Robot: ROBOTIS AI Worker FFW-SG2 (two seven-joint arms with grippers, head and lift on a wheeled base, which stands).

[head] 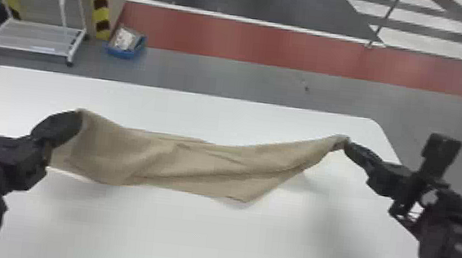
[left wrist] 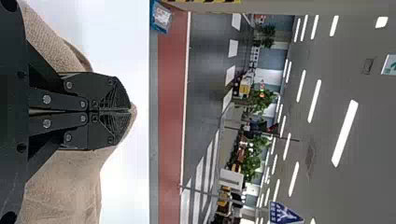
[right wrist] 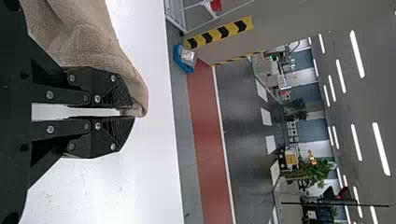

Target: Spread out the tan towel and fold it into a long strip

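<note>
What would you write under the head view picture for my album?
Two robot grippers hold a tan towel by its ends over a white table.

The left arm [head: 13,161] and right arm [head: 447,227] extended inward from opposite sides of the head view, the left gripper [head: 78,118] and right gripper [head: 347,146] well apart. The left fingers [left wrist: 114,99] met; the right fingers [right wrist: 120,95] were nearly closed, a narrow slit between them.
</note>
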